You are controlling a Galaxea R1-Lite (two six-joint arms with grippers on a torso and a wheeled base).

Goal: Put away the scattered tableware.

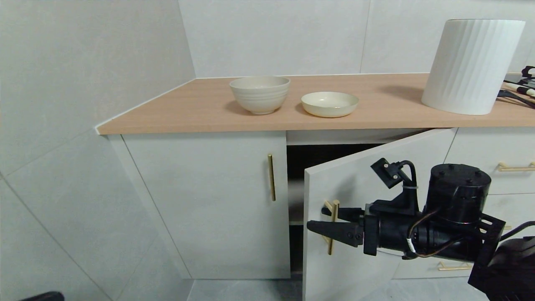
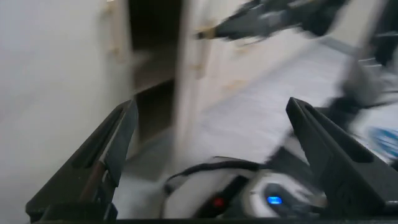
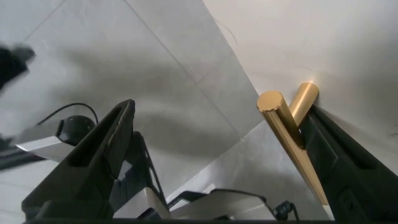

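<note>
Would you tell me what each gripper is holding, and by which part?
Nothing is clamped. The right gripper straddles the door handle with open jaws; the left gripper is open and empty.

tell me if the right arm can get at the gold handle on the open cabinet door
Most likely yes: the right gripper is open right at the gold handle, the bar lying between its fingers and close against one, with nothing in between.
</note>
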